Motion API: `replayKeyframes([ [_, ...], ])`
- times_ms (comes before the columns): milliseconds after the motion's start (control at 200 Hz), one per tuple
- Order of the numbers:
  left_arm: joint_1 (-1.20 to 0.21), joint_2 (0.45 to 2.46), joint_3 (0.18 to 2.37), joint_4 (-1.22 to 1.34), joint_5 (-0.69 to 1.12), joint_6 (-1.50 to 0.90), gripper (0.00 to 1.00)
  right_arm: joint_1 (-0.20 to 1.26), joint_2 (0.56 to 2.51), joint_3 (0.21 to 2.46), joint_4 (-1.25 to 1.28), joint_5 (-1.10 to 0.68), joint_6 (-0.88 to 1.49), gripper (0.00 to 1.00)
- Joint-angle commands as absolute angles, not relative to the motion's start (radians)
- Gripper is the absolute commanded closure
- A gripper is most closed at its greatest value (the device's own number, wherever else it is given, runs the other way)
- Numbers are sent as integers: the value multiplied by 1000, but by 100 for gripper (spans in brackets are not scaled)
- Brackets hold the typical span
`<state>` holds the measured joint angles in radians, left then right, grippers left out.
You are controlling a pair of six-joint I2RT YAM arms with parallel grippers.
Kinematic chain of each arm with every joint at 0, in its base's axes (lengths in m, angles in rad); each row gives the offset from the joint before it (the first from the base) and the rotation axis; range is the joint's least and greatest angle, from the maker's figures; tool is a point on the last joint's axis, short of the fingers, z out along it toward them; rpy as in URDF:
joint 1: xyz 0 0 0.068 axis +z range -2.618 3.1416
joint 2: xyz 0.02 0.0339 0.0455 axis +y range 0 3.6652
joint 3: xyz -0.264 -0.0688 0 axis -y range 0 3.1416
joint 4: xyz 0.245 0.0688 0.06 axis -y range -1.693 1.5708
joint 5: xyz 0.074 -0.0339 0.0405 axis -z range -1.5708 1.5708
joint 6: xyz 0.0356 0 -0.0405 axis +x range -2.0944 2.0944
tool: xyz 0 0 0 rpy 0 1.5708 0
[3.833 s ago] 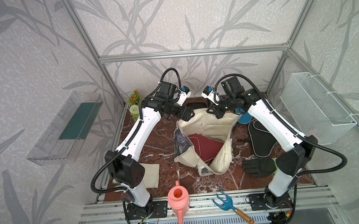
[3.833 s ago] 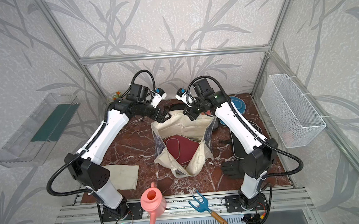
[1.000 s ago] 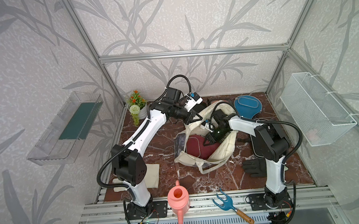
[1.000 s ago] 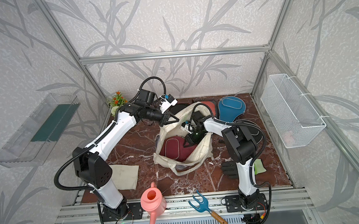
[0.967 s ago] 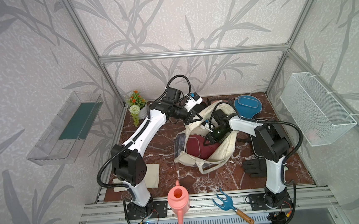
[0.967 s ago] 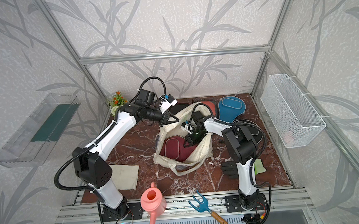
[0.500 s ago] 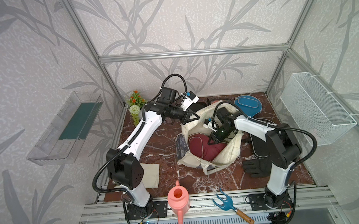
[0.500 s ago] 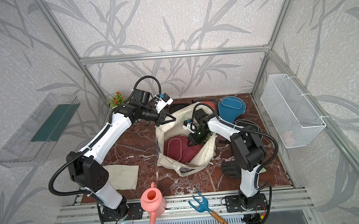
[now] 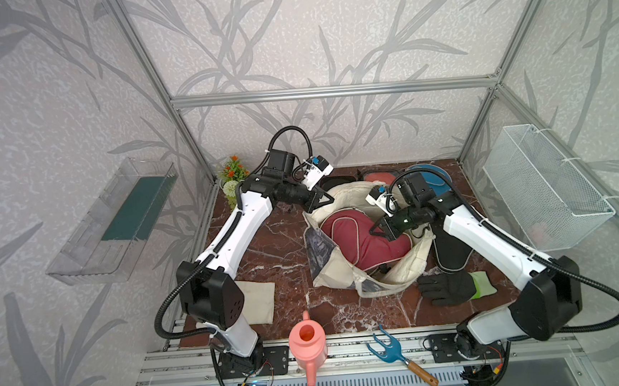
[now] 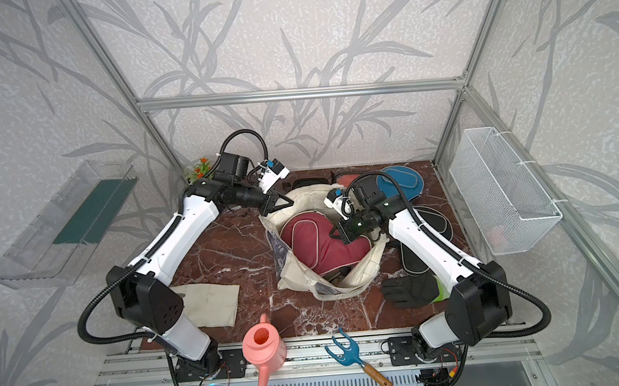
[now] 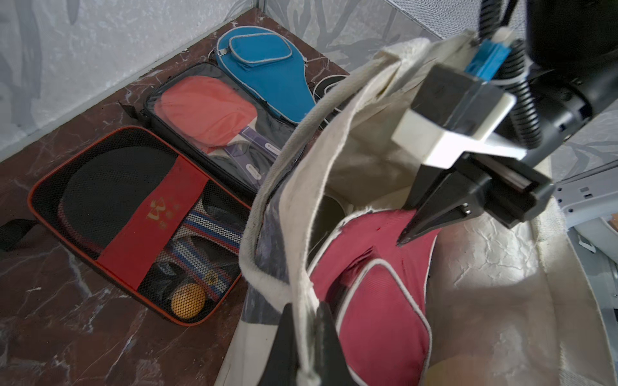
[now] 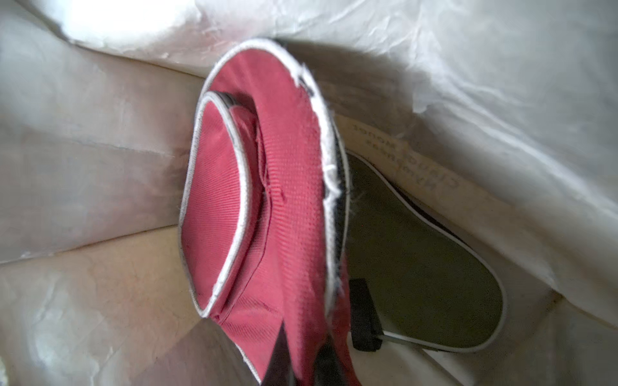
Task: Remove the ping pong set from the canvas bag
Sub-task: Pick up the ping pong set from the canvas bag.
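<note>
The cream canvas bag [image 9: 338, 277] [image 10: 293, 275] lies open mid-table. My left gripper [image 9: 329, 200] [image 11: 306, 320] is shut on its far rim and holds the mouth open. A maroon paddle case [image 9: 355, 235] [image 10: 313, 244] [image 12: 267, 200] of the ping pong set sticks up out of the bag. My right gripper [image 9: 376, 230] [image 12: 302, 361] is shut on its narrow handle end. An olive case [image 12: 418, 267] lies under it inside the bag. A blue case [image 11: 267, 67], a clear paddle case [image 11: 207, 110] and a black box with red stripe [image 11: 133, 217] lie behind the bag. A black case [image 9: 449, 247] lies to its right.
A black glove [image 9: 445, 288] lies by the bag's front right, a cream glove [image 9: 259, 301] at front left. A pink watering can [image 9: 307, 346] and blue hand rake [image 9: 389, 348] sit on the front rail. A wire basket [image 9: 546, 185] hangs right, a clear shelf [image 9: 116, 218] left.
My right gripper has shut on the maroon case and raised it in the bag's mouth. My right arm has swung out to the right. The left gripper keeps its hold on the rim.
</note>
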<state>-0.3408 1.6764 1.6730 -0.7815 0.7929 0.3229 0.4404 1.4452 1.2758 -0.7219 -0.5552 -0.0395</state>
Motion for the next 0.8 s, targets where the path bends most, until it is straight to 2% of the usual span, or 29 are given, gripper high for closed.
replayKeyframes([
  [0,-342,1639,1680,-832,708,378,100,437,1371,1321,-671,-560,-9,100],
  [270,-343,1603,1697,-733,437,403,100,421,1314,1338,-595,-534,117,100],
  [505,-345,1653,1778,-730,477,388,97,421,1268,1258,-486,-525,241,100],
  [660,-345,1664,1796,-715,492,365,84,422,1258,1269,-480,-502,269,100],
  [730,-345,1651,1795,-711,483,348,72,422,1255,1285,-474,-493,277,100],
  [795,-344,1631,1798,-714,460,322,52,420,1253,1312,-475,-495,279,100],
])
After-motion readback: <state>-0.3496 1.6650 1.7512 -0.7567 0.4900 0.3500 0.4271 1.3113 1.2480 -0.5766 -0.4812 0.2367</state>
